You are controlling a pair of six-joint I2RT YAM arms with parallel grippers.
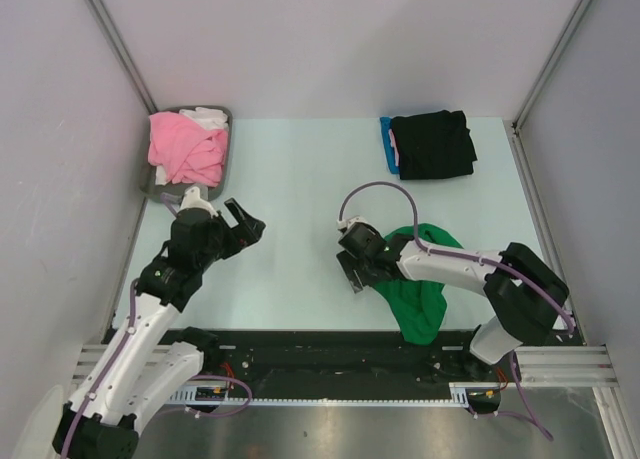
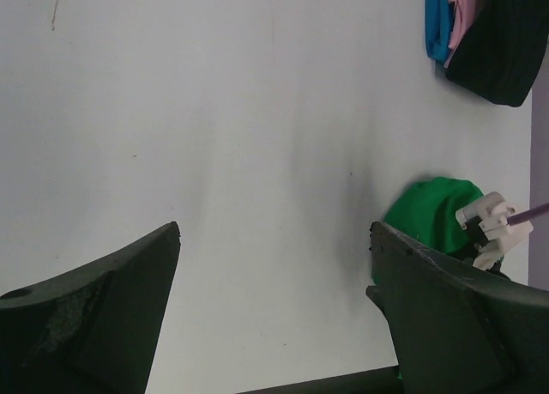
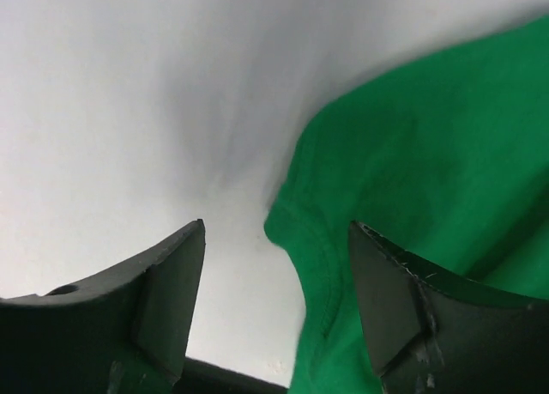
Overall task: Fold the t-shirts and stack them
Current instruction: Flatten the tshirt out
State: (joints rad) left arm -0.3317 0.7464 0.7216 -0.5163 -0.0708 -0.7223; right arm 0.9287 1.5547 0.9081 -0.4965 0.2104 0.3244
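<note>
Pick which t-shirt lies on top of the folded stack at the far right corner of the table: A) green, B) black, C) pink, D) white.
B: the black t-shirt covers the stack, a blue t-shirt peeks out beneath its left edge, and the green t-shirt lies crumpled elsewhere.

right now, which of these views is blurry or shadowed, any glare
top external: evenly lit and sharp, only faint shadows on the table, no glare; left wrist: a soft grey shadow band runs down the table; right wrist: a diffuse shadow smears the table above the fingers, and the green t-shirt hem looks slightly blurred.
</note>
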